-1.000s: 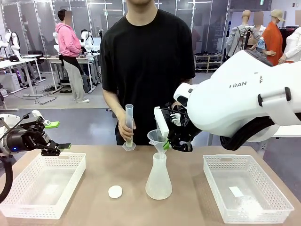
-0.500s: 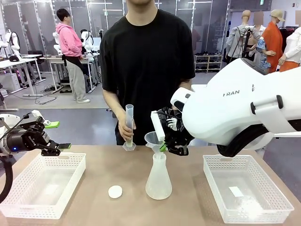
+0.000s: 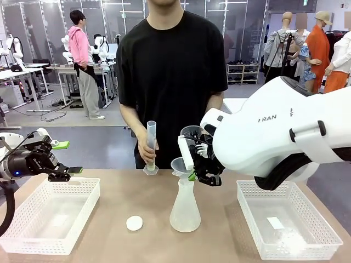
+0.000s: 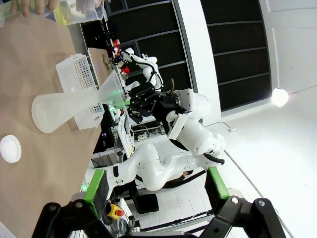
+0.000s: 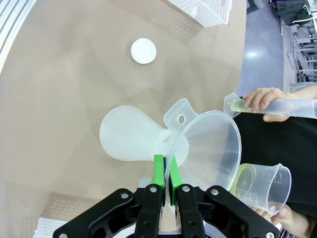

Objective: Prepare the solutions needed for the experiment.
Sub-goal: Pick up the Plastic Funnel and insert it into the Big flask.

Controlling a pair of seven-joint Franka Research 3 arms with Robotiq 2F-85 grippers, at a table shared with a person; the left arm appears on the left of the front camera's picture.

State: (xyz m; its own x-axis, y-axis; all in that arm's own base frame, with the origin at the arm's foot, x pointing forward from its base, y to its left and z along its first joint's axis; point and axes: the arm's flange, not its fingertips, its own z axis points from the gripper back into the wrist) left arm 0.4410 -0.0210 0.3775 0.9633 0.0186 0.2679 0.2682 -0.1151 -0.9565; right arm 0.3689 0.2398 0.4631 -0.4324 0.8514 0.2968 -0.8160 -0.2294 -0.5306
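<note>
The right gripper (image 5: 164, 166) is clenched on the rim of the funnel (image 5: 208, 144), whose stem sits at the mouth of the conical flask (image 3: 185, 211). The left gripper (image 3: 67, 158) hangs released above a white basket (image 3: 33, 241). The pale yellow-green solution (image 5: 238, 103) lies shallow in the person's graduated cylinder (image 3: 150, 137) and beaker (image 5: 260, 186), so the funnel wants holding level and centred, without tipping the flask.

Illumination: bright, even, from overhead. The conical flask (image 3: 185, 211) casts only a faint, soft shadow on the table (image 3: 222, 235). Wrist views bend straight lines well away from the flask; one lamp (image 4: 280, 95) glares.
</note>
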